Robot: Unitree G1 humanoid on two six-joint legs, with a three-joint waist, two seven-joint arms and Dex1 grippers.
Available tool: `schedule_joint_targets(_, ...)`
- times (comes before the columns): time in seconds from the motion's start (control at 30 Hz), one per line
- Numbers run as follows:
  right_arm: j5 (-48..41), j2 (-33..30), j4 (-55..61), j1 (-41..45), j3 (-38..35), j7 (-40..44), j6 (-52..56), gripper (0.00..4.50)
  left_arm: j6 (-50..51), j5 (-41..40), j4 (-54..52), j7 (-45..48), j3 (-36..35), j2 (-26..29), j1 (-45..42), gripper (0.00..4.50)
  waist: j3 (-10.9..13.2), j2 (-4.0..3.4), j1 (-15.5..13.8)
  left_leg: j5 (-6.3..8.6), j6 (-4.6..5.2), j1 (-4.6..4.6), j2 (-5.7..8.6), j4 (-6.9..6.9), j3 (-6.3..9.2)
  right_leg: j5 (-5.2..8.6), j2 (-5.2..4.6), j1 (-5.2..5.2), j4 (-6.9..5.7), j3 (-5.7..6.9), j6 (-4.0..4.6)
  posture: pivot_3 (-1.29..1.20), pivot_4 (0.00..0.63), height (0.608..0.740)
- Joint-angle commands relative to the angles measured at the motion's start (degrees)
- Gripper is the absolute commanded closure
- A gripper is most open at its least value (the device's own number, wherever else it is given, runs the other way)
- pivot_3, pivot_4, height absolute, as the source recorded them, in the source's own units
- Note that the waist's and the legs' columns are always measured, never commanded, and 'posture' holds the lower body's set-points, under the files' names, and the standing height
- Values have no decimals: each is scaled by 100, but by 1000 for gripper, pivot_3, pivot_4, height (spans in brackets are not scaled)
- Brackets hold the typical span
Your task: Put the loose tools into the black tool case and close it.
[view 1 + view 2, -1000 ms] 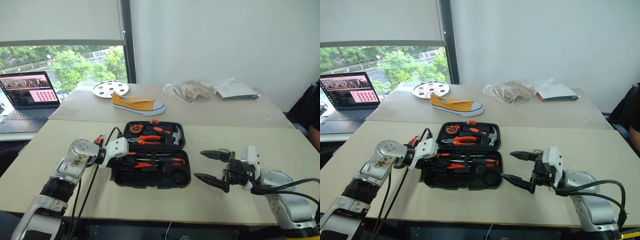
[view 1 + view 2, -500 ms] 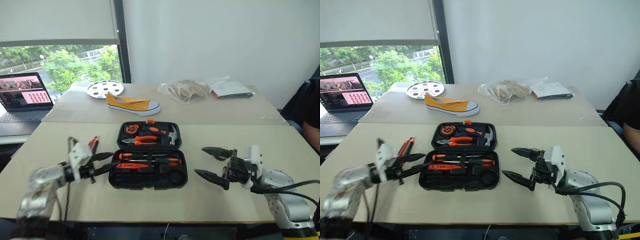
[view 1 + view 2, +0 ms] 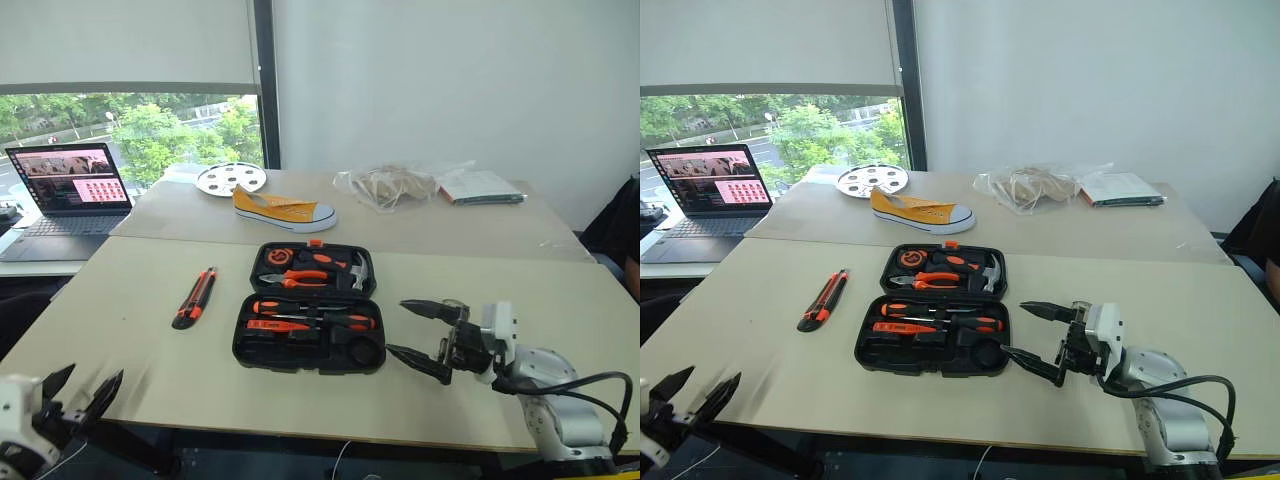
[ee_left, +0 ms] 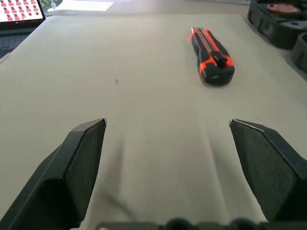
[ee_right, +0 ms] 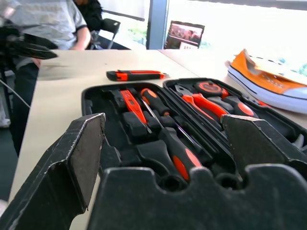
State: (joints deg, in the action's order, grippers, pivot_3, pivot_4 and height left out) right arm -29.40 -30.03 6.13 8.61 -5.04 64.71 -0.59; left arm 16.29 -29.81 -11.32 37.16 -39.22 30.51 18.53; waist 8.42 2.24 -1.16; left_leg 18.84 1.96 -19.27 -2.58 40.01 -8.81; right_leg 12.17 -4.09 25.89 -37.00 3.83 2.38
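The left end effector [image 3: 78, 392] hangs off the desk's [image 3: 150, 350] near left corner, fingers apart. The right end effector [image 3: 418, 334], spread empty, points level at the open tool case [image 3: 310, 322] mid-desk; the utility knife [image 3: 195, 297] lies left of it.

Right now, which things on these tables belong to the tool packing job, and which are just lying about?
Job: open black plastic tool case; orange-black utility knife lying loose on the table; two orange-handled screwdrivers already slotted in the case.

Lying about: yellow canvas shoe; open laptop; white perforated disc; clear plastic bag.
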Motion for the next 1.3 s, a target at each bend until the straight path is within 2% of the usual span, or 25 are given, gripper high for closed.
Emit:
schedule_joint_targets(0.03, -65, 11, 79, 250, -22, -41, -24, 0, 1695, -246, -222, -806, 481, 587, -923, 85, 0, 0, -1, -2, -2, 2, 0, 0, 0, -7, 1, -1, -2, -1, 11, 0, 150, 740)
schedule_joint_targets(0.07, -72, 13, 76, 288, -9, -44, 1, 0, 2199, -291, -147, -949, 714, 750, -1318, 85, 0, 0, 8, -17, -25, 1, 2, 0, 12, -21, 8, -4, -5, 7, 35, 0, 150, 740)
schedule_joint_targets(0.17, -66, 21, 54, 341, 40, -40, 33, 0, 2862, -14, 356, -1282, 1345, 988, -2403, 85, -3, 4, 49, -36, -56, 0, 2, -5, 15, -23, 33, -6, -3, 4, 37, 0, 150, 740)
schedule_joint_targets(0.27, -51, 14, 49, 334, 59, -62, 45, 0, 2871, 341, 1033, -1354, 1887, 1009, -3273, 85, -2, 4, 102, -41, -66, 2, 2, -13, 12, -24, 48, -3, 1, 5, 39, 0, 150, 740)
schedule_joint_targets(0.37, -49, 1, 90, 290, 73, -102, 49, 0, 2925, 635, 1570, -1409, 2313, 998, -3827, 85, -2, 5, 128, -40, -72, -3, -5, -17, 12, -24, 60, 9, 6, 6, 40, 0, 150, 740)
schedule_joint_targets(0.53, -78, -28, 223, 178, 51, -205, 109, 0, 2957, 788, 2039, -1326, 2686, 788, -4277, 85, -2, 5, 146, -36, -79, -5, -10, -24, -6, -22, 66, 23, 8, 8, 40, 0, 150, 740)
schedule_joint_targets(0.57, -81, -32, 248, 155, 46, -220, 119, 0, 3002, 791, 2102, -1288, 2736, 744, -4329, 599, -1, 5, 137, -36, -79, -5, -8, -23, -8, -22, 65, 23, 9, 8, 40, 0, 150, 740)
schedule_joint_targets(0.63, -85, -41, 284, 133, 39, -251, 140, 0, 3056, 788, 2179, -1194, 2780, 708, -4371, 1029, -1, 5, 123, -36, -79, -3, -7, -20, -11, -22, 64, 23, 4, 7, 40, 0, 150, 740)
schedule_joint_targets(0.77, -96, -77, 333, 134, 1, -305, 176, 0, 2972, 745, 2157, -1015, 2587, 840, -4244, 2516, -2, 5, 121, -36, -79, 3, -6, -16, -16, -23, 60, 22, -8, -4, 40, 0, 150, 740)
schedule_joint_targets(0.8, -103, -98, 341, 126, -19, -309, 180, 0, 2791, 708, 2148, -793, 2520, 940, -4165, 2691, -2, 5, 120, -36, -79, 3, -6, -16, -15, -23, 60, 22, -8, -7, 40, 0, 150, 740)
schedule_joint_targets(0.87, -108, -149, 354, 99, -61, -305, 191, 0, 2240, 619, 2135, -261, 2374, 1083, -4058, 2691, -1, 5, 142, -36, -80, 3, -8, -16, -15, -23, 61, 23, -10, -8, 41, 0, 150, 740)
schedule_joint_targets(1.0, -185, -356, 426, -51, -201, -232, 252, 0, 523, 182, 1877, 2011, 2238, 1420, -3865, 2691, 1, 9, 130, -36, -82, -5, -15, -16, -18, -22, 61, 32, -6, 2, 43, 0, 150, 740)
schedule_joint_targets(1.07, -218, -480, 464, -154, -287, -173, 277, 0, 117, 82, 1702, 3137, 2523, 1710, -3824, 2691, 1, 8, 108, -36, -82, -7, -14, -16, -24, -20, 60, 34, -4, 10, 44, 0, 150, 740)
schedule_joint_targets(1.13, -232, -623, 494, -286, -356, -82, 271, 0, 8, 147, 1376, 4114, 3171, 1995, -3973, 2691, 2, 7, 85, -35, -80, -4, -13, -17, -29, -20, 60, 31, -1, 8, 44, 0, 150, 740)
schedule_joint_targets(1.2, -249, -705, 514, -368, -380, -37, 260, 0, -274, 366, 1235, 4661, 3640, 2129, -4094, 2691, 3, -1, 46, -34, -79, -4, -9, -17, -32, -19, 60, 28, 1, 8, 42, 0, 150, 740)
schedule_joint_targets(1.3, -252, -758, 598, -507, -393, 2, 255, 0, -602, 929, 1306, 4823, 4389, 1938, -4526, 2691, 4, -3, 48, -33, -76, -2, -6, -15, -41, -18, 65, 28, 1, -8, 40, 0, 150, 740)
